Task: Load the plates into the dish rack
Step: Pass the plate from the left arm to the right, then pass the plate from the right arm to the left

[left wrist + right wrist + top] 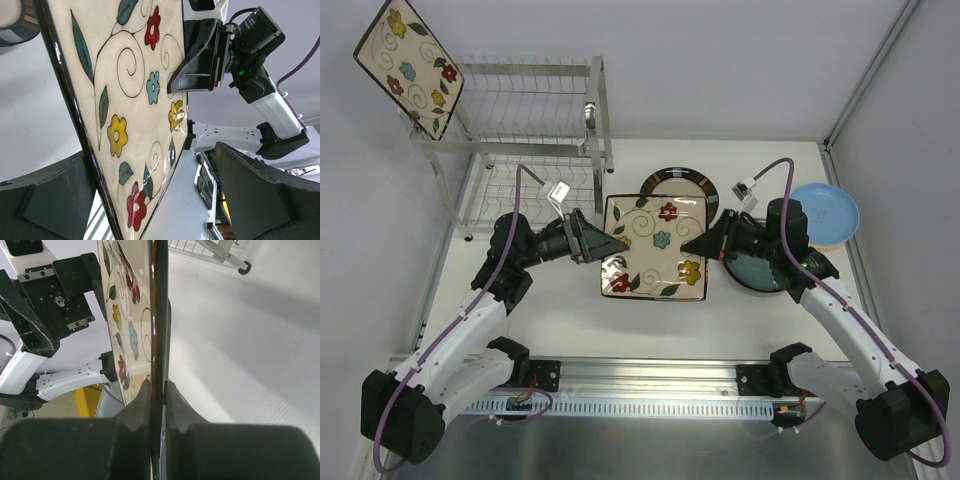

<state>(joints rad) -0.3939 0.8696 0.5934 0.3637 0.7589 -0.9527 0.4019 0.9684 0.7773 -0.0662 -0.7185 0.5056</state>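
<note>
A square cream floral plate [655, 247] with a dark edge is held up above the table's middle. My right gripper [706, 245] is shut on its right edge; in the right wrist view the thin rim [159, 315] is pinched between both pads [145, 395]. My left gripper [598, 248] is at the plate's left edge with its jaws wide open. In the left wrist view the plate [135, 100] passes between the spread fingers [255, 200]. The silver dish rack [535, 130] stands at the back left, with another square floral plate [410, 65] leaning on its top left corner.
A round dark-rimmed plate [678, 182] lies just behind the held plate. A dark teal plate [760, 272] sits under my right arm, and a light blue plate [828, 212] lies at the far right. The rack's lower wire tier [520, 190] is just behind my left arm.
</note>
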